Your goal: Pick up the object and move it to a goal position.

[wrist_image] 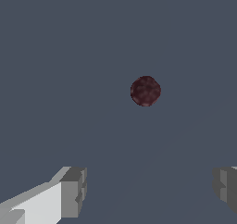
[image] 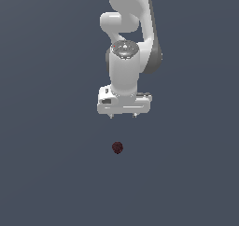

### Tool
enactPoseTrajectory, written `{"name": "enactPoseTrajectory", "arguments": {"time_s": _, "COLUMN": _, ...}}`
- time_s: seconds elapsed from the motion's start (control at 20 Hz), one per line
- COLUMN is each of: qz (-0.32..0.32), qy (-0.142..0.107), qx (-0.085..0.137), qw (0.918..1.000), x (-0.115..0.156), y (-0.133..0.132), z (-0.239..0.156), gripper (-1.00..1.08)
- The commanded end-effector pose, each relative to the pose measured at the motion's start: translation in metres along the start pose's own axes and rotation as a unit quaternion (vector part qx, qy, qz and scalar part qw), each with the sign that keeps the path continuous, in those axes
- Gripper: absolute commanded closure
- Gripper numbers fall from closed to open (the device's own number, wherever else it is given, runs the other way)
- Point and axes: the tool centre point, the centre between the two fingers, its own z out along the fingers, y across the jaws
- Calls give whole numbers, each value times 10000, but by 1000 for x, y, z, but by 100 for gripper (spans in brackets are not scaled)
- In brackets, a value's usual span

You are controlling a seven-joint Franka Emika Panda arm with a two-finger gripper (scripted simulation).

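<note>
Plain grey desk (image: 46,173) throughout, bare and uniform. White arm (image: 128,29) reaching down from above, wrist vertical, jaws pointing at the desk. Jaws spread wide apart, gripping nothing; grey fingertips (wrist_image: 74,190) visible at both edges of the wrist view, with open space between. Small dark maroon ball (image: 117,147), bumpy and roughly round, lying on the desk below the jaws and clear of them, touching neither fingertip.
</note>
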Motion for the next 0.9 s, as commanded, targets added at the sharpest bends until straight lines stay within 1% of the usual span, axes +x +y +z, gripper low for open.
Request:
{"name": "enactPoseTrajectory", "arguments": {"time_s": 0.0, "qz": 0, "qy": 0, "qx": 0, "qw": 10000, "x": 0, "y": 0, "z": 0, "gripper": -92}}
{"name": "enactPoseTrajectory", "arguments": {"time_s": 0.4, "qz": -245, "qy": 119, "qx": -121, "qw": 9996, "x": 8, "y": -1, "z": -9, "gripper": -92}}
{"name": "enactPoseTrajectory", "arguments": {"time_s": 0.85, "qz": -331, "qy": 109, "qx": -124, "qw": 9993, "x": 10, "y": 0, "z": -7, "gripper": -92}}
